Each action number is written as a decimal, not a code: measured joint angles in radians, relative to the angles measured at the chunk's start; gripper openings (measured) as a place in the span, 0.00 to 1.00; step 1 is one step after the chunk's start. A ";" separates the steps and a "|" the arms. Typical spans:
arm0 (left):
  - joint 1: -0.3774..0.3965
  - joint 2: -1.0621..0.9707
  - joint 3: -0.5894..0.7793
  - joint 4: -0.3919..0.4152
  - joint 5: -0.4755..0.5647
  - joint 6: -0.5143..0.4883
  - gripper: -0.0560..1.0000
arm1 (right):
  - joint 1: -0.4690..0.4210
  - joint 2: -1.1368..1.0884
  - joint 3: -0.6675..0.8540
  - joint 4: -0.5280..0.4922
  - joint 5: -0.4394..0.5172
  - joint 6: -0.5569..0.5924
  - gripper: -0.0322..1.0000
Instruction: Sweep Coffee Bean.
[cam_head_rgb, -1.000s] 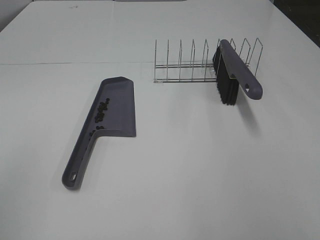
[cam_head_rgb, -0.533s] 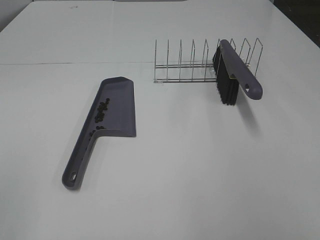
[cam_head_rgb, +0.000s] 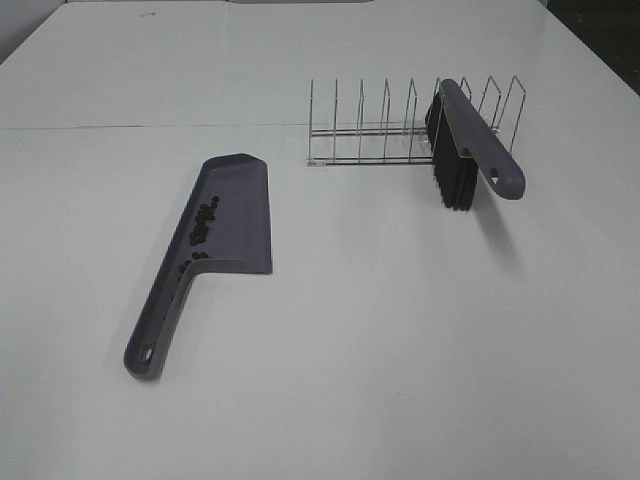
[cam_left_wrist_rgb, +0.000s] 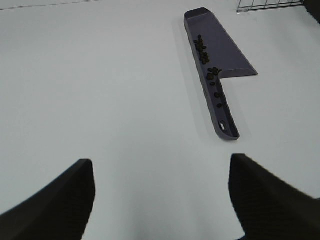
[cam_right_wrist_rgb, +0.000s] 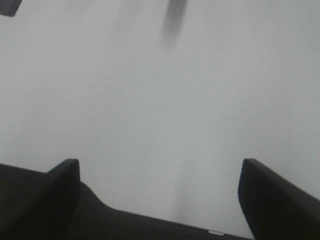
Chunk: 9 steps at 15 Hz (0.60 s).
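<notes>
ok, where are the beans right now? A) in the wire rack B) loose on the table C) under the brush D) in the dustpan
D: the coffee beans lie along one side wall of the dustpan and down into its handle channel, also clear in the left wrist view; none show in the wire rack or by the brush.

One dustpan (cam_head_rgb: 235, 215), one brush (cam_head_rgb: 470, 145), one wire rack (cam_head_rgb: 370, 125), roughly a dozen coffee beans (cam_head_rgb: 203, 222).

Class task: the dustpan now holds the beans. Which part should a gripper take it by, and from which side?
Grip the dustpan by its long narrow handle, from above, jaws across its width. The handle points toward the table's near edge, and a few coffee beans lie along the pan's raised side and handle channel, so keep it level.
</notes>
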<state>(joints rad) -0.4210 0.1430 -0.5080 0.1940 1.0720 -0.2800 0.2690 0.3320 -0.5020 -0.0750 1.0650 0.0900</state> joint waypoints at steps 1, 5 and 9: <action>0.000 0.000 0.000 0.000 0.000 0.000 0.72 | 0.000 0.000 0.000 0.000 0.000 0.000 0.76; 0.052 0.000 0.000 0.000 -0.001 0.000 0.72 | -0.018 -0.006 0.000 0.000 -0.001 0.000 0.76; 0.259 0.000 0.000 0.000 -0.001 0.000 0.72 | -0.159 -0.099 0.000 0.000 -0.003 0.000 0.76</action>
<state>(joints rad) -0.1620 0.1430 -0.5080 0.1940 1.0710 -0.2800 0.1100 0.2330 -0.5020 -0.0750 1.0620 0.0900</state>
